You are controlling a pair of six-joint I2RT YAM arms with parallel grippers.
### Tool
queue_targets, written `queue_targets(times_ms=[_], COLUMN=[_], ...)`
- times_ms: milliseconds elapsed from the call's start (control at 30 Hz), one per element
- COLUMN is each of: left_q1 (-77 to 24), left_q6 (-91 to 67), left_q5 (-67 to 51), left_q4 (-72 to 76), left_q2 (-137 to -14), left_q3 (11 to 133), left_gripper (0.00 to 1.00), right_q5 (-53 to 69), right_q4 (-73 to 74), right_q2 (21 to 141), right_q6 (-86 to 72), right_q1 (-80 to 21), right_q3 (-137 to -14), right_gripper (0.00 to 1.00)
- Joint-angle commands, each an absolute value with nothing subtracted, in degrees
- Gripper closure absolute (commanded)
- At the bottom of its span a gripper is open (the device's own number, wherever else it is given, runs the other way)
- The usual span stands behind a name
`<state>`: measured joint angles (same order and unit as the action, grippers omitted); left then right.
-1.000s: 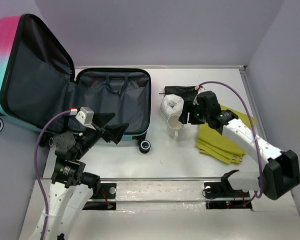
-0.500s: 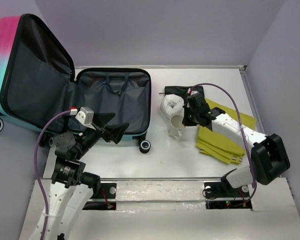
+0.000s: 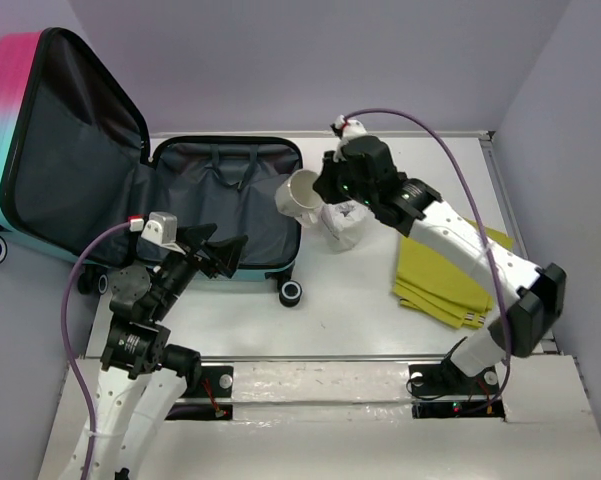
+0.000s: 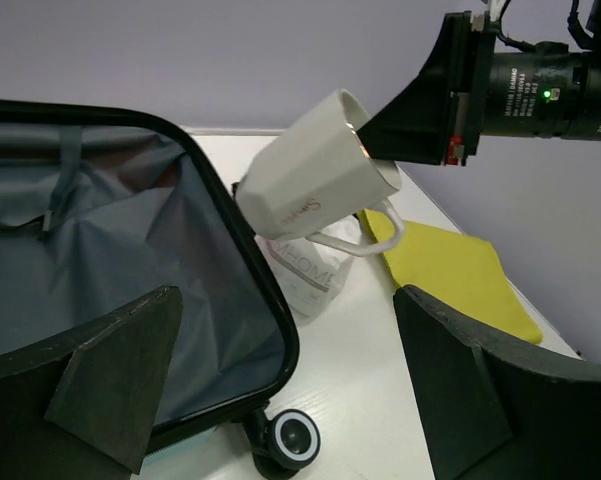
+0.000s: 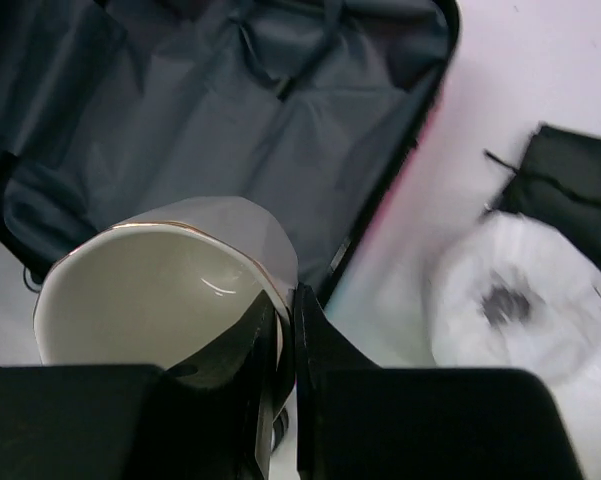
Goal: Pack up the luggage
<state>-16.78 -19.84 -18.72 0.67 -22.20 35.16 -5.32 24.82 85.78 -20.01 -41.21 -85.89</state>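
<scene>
While right gripper pinches white mug rim, frame centre | luggage open | left gripper spread, lower left

The luggage has a hard, smooth plastic shell. Its lining is soft dark grey cloth, a bit wrinkly. The mug is white and smooth like china, and shiny inside. The yellow cloth looks soft and matt. The white bag is thin, crinkly plastic. The table is smooth and white.
</scene>
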Motion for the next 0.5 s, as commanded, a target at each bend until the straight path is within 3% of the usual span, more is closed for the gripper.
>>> queue_targets(times_ms=[0,200,467], left_q1=[-16.61,-16.70,-17.40], left_q6=[-20.48,-21.00,-21.36], left_q5=[-8.63,3.51,6.50], left_q4=[-2.37,-7.20,-7.65], left_q2=[-21.27,-21.36,-21.36], left_q3=[39.11,40.60,40.78], left_gripper=[0.01,0.01,0.01], right_q5=[-4.04,-10.89,-15.74], right_q4=[11.44,6.87,-4.04], right_q2=[98.85,122.06,136.22], right_q6=[-17.06,-7.22,6.32], right_q1=[-44.56,-48.07,-51.15], right_q3=[-100.34,-124.05,-130.26], right_gripper=[0.93,0.93,0.93])
